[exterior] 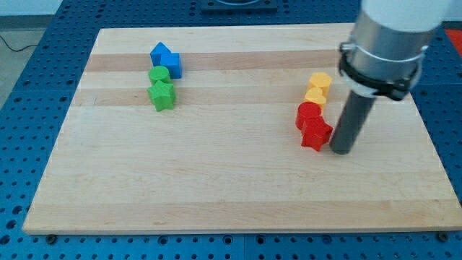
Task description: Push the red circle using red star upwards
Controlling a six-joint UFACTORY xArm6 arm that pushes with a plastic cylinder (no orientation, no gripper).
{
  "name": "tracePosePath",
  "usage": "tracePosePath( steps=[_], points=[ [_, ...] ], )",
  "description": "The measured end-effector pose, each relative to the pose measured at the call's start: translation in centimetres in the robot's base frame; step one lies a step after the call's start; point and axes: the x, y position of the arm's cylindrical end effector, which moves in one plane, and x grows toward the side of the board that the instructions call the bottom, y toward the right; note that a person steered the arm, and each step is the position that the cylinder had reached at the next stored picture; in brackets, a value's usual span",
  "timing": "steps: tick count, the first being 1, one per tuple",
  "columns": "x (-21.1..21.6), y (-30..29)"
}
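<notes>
- The red star [316, 134] lay on the wooden desk [216, 180] toward the view's right, touching the red circle [309, 113], which sat just above it and slightly to the view's left.
- Above the red circle stood two yellow blocks [317, 88], stacked in a short line toward the view's top; the lower one looked to be touching or nearly touching the circle.
- My tip [341, 151] rested just to the view's right of the red star, very close to it; whether it touched could not be told.
- The end effector was a plain rod with no jaws, so it neither spread nor pinched anything.
- Well apart, near the view's upper left, sat two blue blocks [166, 59] with two green blocks [161, 87] just below them.
- Progress, as judged: star and circle were already lined up in contact, so the pairing seemed done.
- What remained: my tip stood beside the star, not below it, so it likely needed to come round to the star's lower side before pushing toward the view's top.
- A risk, as judged: the yellow blocks sat in the circle's path and might be shoved along.
</notes>
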Motion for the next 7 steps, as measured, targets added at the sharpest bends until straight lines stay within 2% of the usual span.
tracePosePath(
  steps=[1,4,6,7],
  points=[
    [-1.4,-2.9],
    [-2.0,-3.5],
    [-2.0,-9.7],
    [-1.8,-8.4]
  ],
)
